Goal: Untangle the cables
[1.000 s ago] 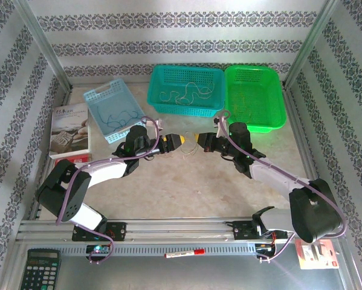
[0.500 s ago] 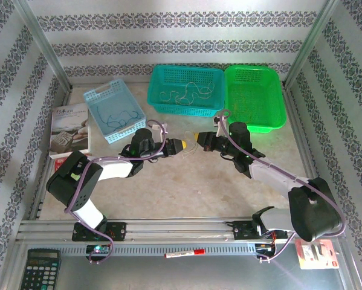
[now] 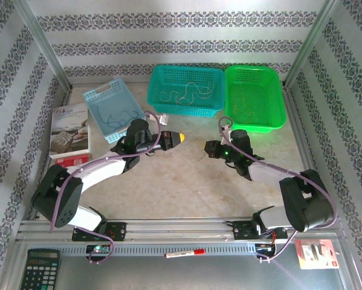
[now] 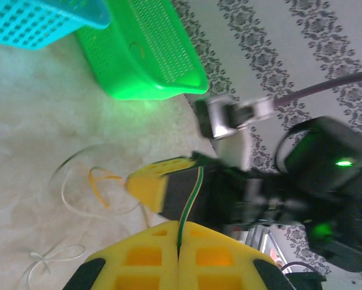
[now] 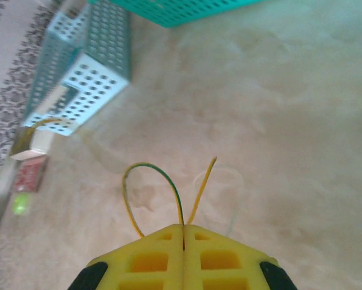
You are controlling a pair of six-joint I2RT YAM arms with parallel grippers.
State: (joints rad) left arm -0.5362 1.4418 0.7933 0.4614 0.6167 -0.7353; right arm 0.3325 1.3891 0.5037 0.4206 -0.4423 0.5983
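Item inspected: the cables (image 3: 196, 157), a small loose clump of very thin wires lying on the table (image 3: 181, 187) a little past its centre in the top view.

In the left wrist view, a white cable (image 4: 48, 266) with a knotted loop and a yellow-tan strand (image 4: 99, 181) lie flat on the marbled surface, near each other.

A green-and-yellow cable (image 4: 190, 202) rises off the table. One end is pinched in the seam of the left gripper (image 4: 179, 241), whose yellow pads are pressed together on it. From there it sticks up toward 12 o'clock and ends free in front of the right gripper's dark body.

In the right wrist view, the right gripper (image 5: 184, 232) is likewise clamped closed. A green-and-yellow cable (image 5: 150, 168) arches out of its seam as a loop toward 11 o'clock. A short straight yellow-tan piece (image 5: 203, 184) leaves the same seam toward 1 o'clock.

In the top view, the left gripper (image 3: 176, 139) sits at 10 o'clock of the clump and the right gripper (image 3: 207, 147) at 3 o'clock. The tips face each other and stand apart.

Surroundings, top view:
- Teal basket (image 3: 184, 109) at 12 o'clock, holding pale wires.
- Green basket (image 3: 256, 67) at 1 o'clock, touching the teal one.
- Light blue basket (image 3: 99, 93) at 10 o'clock, holding dark blue wires.
- Booklet (image 3: 69, 130) at 9 o'clock.
- Calculator (image 3: 40, 269) at 7 o'clock and red marker (image 3: 184, 254) at 6 o'clock, both off the table.
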